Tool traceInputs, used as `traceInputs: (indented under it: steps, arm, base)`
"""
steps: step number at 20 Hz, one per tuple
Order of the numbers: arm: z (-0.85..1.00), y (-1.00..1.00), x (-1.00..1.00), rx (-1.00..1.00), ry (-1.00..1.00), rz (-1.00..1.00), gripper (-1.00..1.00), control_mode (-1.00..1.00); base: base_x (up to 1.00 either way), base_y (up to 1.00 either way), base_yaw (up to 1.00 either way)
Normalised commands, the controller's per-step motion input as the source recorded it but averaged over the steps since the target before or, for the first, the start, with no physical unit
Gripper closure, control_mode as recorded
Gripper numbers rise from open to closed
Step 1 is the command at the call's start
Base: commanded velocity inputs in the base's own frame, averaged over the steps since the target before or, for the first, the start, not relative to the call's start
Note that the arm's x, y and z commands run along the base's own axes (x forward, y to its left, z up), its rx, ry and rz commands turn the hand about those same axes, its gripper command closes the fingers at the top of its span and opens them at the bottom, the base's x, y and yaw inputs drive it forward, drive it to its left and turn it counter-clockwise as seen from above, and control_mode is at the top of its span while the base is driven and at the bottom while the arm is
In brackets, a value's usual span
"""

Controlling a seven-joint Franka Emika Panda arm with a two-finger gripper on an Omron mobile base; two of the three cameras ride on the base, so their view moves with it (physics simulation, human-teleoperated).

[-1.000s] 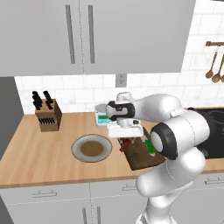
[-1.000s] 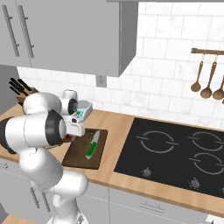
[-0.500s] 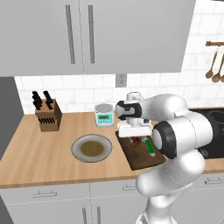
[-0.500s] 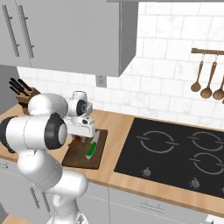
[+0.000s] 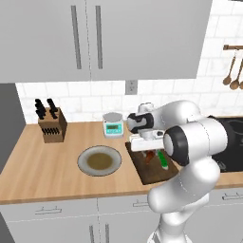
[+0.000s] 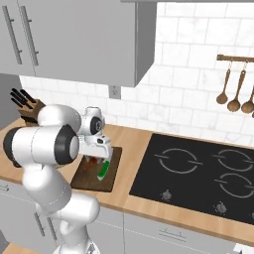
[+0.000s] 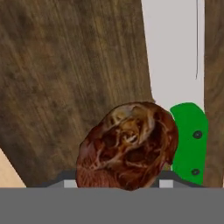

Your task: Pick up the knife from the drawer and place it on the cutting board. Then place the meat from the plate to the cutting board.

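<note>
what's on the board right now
The knife lies on the board, green handle and pale blade showing. The meat, in the gripper, hangs over it, hiding the board beneath; contact can't be told.

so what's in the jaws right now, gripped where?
The meat, held over the cutting board beside the knife. Grip point is hidden behind it.

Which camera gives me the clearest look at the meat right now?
The hand view: the meat sits large over the cutting board, beside the knife. Both base views give just a small reddish piece under the gripper.
</note>
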Motion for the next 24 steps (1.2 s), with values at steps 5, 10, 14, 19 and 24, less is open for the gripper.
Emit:
traceInputs:
  steps: [5,10,14,19,24]
  arm:
    - [-0.5,0.01,0.04,-0.05,0.0,0.04,1.0,-1.0]
    - [-0.41,0.0,0.06,-0.03,0.0,0.04,1.0,-1.0]
    - [-0.23,0.0,0.0,-0.02,0.0,0.01,-1.0,-1.0]
    - [0.05,0.0,-0.01,0.0,0.0,0.0,-1.0,-1.0]
    - [0.39,0.0,-0.36,0.0,-0.01,0.0,-1.0,-1.0]
  base:
    - [0.0,0.0,0.0]
    - [0.0,0.0,0.0]
    - [0.0,0.0,0.0]
    - [0.0,0.0,0.0]
    - [0.0,0.0,0.0]
